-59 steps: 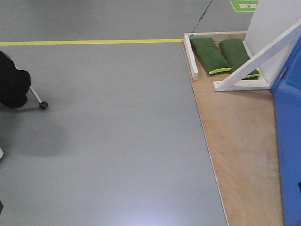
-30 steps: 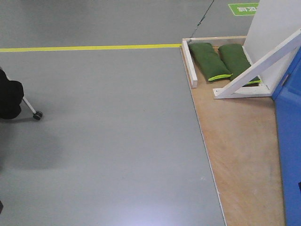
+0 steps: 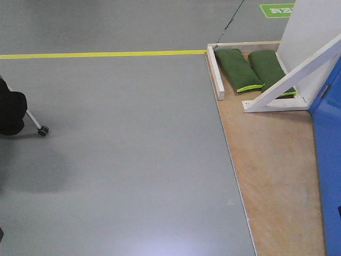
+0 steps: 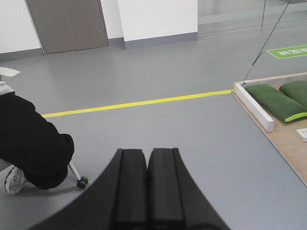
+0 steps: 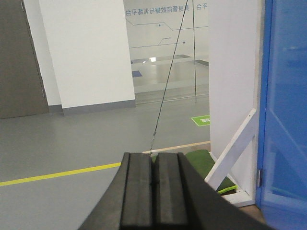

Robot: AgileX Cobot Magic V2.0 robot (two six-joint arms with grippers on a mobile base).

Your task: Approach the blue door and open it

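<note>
The blue door (image 3: 329, 165) is a glossy blue panel at the right edge of the front view, standing on a plywood base (image 3: 272, 160). It fills the right side of the right wrist view (image 5: 284, 105); its handle does not show. My left gripper (image 4: 147, 153) is shut and empty, held over the grey floor. My right gripper (image 5: 154, 157) is shut and empty, left of the door and apart from it.
A white slanted brace (image 3: 290, 77) and two green sandbags (image 3: 250, 66) sit at the base's far end. A yellow floor line (image 3: 101, 54) runs across. A seated person in black (image 4: 29, 143) and a chair caster (image 3: 42, 130) are at left.
The view has shifted: the base, brace and yellow line sit slightly lower in the frame, and the person at left has slid partly out of view.
</note>
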